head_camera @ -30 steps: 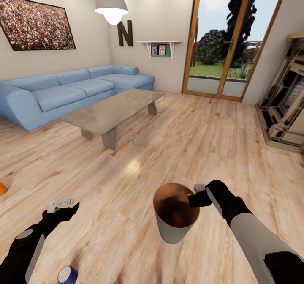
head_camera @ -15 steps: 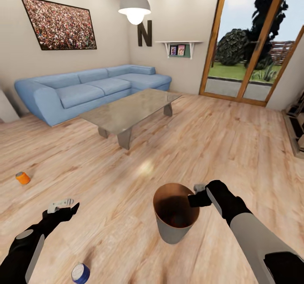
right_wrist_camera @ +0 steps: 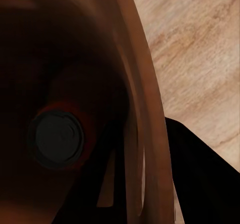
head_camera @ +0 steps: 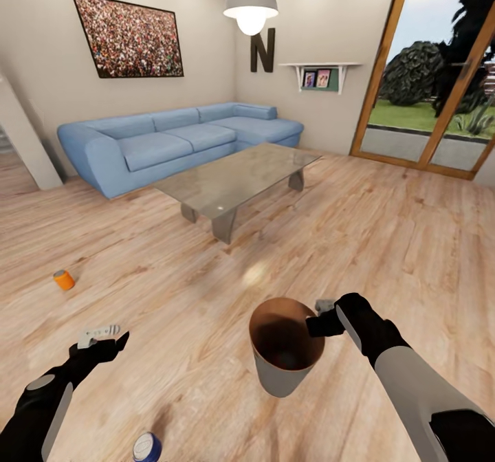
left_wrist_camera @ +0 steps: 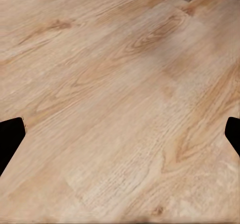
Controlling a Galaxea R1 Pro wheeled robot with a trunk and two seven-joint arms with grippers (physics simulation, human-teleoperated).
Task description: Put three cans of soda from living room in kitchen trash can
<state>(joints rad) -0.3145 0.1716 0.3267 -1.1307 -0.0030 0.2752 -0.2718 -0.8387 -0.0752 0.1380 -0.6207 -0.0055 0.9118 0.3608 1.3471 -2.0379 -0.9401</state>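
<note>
Two arms outstretched, right gripper [head_camera: 317, 316] clamping tash can [head_camera: 275, 376] rim

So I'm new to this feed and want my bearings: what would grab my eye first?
The right claw grips the rim of a grey, copper-lined trash can, carried over the wood floor. Behind it sit a light-blue sofa and a glass coffee table; an orange can lies far left.

Small orange drink can [head_camera: 64, 280], blue can with silver top [head_camera: 146, 447], grey-white round bin brown inside [head_camera: 278, 375], light-blue long sofa [head_camera: 172, 139], pale striped wood floor [head_camera: 385, 242]
</note>
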